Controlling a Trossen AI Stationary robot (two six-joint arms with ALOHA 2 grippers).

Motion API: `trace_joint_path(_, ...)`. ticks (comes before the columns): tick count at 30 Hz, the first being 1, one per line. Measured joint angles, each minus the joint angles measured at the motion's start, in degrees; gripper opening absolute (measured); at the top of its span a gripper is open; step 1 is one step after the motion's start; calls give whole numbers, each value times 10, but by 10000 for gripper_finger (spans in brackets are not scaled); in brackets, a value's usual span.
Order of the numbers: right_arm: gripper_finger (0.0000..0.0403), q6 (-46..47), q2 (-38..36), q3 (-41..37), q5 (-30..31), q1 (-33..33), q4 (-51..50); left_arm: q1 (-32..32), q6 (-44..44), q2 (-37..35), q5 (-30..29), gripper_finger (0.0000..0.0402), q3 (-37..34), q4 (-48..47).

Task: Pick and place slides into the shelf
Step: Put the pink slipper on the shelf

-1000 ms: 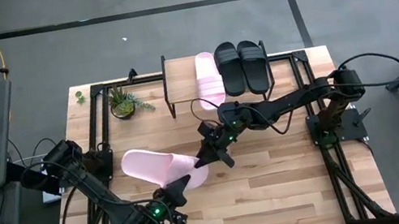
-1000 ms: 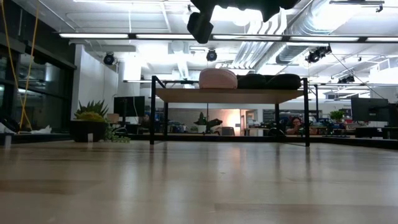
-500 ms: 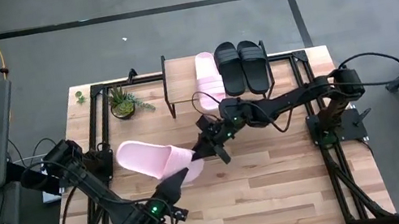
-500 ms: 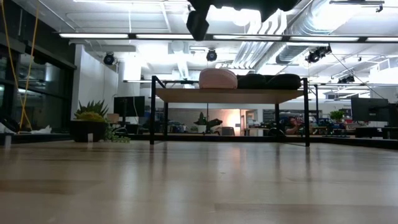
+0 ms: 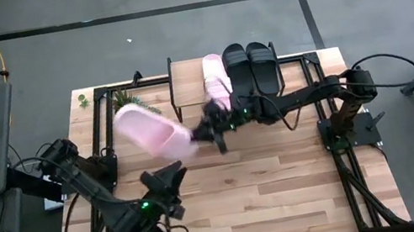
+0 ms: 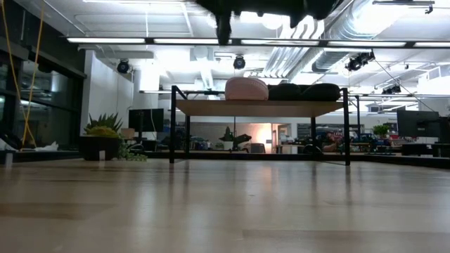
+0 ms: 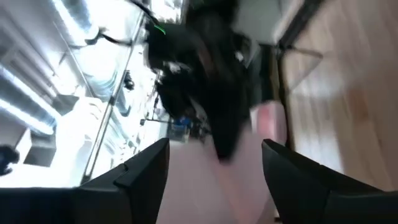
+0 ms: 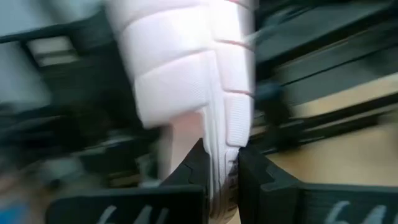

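A pale pink slide hangs above the table's left middle, with my right gripper shut on its right end; the right wrist view shows it close up. My left gripper stands open just near of it, touching nothing, its fingers wide apart. The shelf stands at the far edge on thin black legs. On its plank lie another pink slide and two black slides. The low view shows them on the shelf too. My right gripper pinches the pink slide's end nearest the table's right between its two fingers. The fingers reach in roughly level from the table's right. The slide is lifted clear of the table and stretches away from the fingers toward the far left.
A small potted plant sits at the far left, partly under the lifted slide. Black frame rails run along the table's edges. Bare wood lies in the near right half. The shelf's left part has bare plank.
My left gripper has opened, let go of the pink slide and moved up a little. My right gripper has carried the slide up and toward the far edge and the shelf; the slide's free end has swung toward the far left.
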Motion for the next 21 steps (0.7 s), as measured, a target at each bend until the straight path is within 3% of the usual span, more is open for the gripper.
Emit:
trace_joint_path(4, 9, -15, 1, -2, 69, -27, 4, -4, -56, -20, -5, 230, 1, -28)
trace_joint_path(10, 9, -32, -2, -2, 84, -52, 4, -3, -98, -35, 27, 225, 1, -36)
trace_joint_path(14, 9, -34, -2, -2, 131, -53, 0, -2, -124, -37, 33, 225, 1, -43)
trace_joint_path(21, 9, -30, -2, -2, 218, -42, 13, -2, -248, -37, 27, 225, 1, -143)
